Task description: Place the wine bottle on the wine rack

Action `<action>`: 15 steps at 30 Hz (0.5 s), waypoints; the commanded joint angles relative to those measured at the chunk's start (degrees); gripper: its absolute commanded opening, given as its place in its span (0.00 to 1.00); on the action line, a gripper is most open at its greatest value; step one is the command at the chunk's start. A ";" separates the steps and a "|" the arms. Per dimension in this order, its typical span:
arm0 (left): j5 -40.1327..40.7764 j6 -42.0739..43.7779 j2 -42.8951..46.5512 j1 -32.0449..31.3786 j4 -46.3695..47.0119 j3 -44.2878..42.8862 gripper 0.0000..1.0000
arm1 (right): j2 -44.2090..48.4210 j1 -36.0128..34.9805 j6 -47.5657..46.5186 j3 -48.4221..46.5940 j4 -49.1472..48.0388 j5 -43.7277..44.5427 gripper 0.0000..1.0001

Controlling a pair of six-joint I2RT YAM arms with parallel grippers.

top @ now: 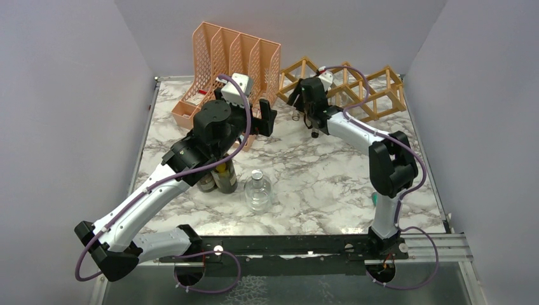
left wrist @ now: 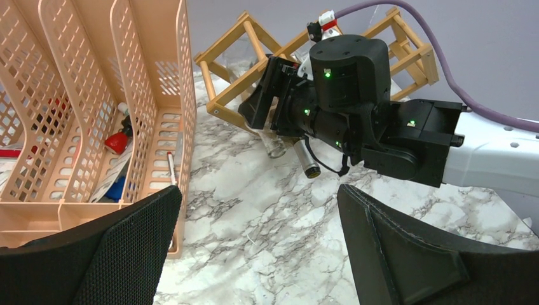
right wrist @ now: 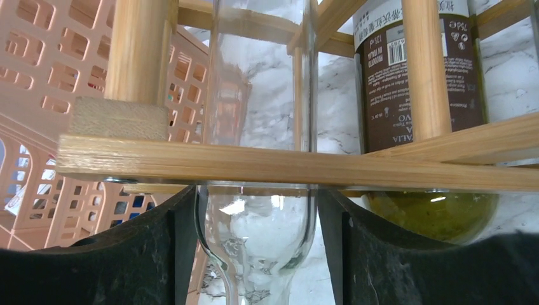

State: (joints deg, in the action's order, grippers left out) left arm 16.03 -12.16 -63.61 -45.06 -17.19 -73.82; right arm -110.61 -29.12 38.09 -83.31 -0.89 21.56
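The clear wine bottle (right wrist: 260,82) lies in a cell of the wine rack (right wrist: 254,166). Its body passes through the front slat and on into the frame. Its shoulder and neck point back at my right wrist camera, so the long axis runs straight away from the right pincer (right wrist: 256,203), in line with my approach. Next to it, in the adjoining cell, is a dark green labelled bottle (right wrist: 381,82).

The right pincer's two pads sit close on either side of the clear bottle's shoulder, just short of the slat. I cannot tell whether they are pressing the glass or standing a hair off it. The rack appears to carry the bottle's weight. I judge the coming move to be a release and a pull straight back along that axis, with no sideways drift, so the neck is not dragged and the green bottle is not knocked.

My left pincer (left wrist: 257,210) is spread wide and empty, above the table (top: 318,184) beside the peach mesh file organiser (left wrist: 152,95). It is farther from the rack, so this job belongs to the right arm.
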 commanded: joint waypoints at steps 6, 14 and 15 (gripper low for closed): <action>-0.13 0.73 -0.02 0.30 -0.18 -0.97 0.99 | -0.31 0.70 -0.01 -3.53 0.35 -2.58 0.75; 0.69 1.85 -0.02 0.26 -0.23 -1.95 0.99 | 3.94 0.66 -1.70 -3.24 3.25 -2.49 0.79; 0.87 2.00 -0.02 0.31 -0.28 -2.06 0.99 | 4.93 0.65 -2.04 -2.79 3.47 -2.37 0.80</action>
State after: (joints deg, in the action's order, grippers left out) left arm 16.08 -11.31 -63.70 -45.06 -17.30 -73.82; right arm -110.30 -28.75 37.47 -85.56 1.32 19.97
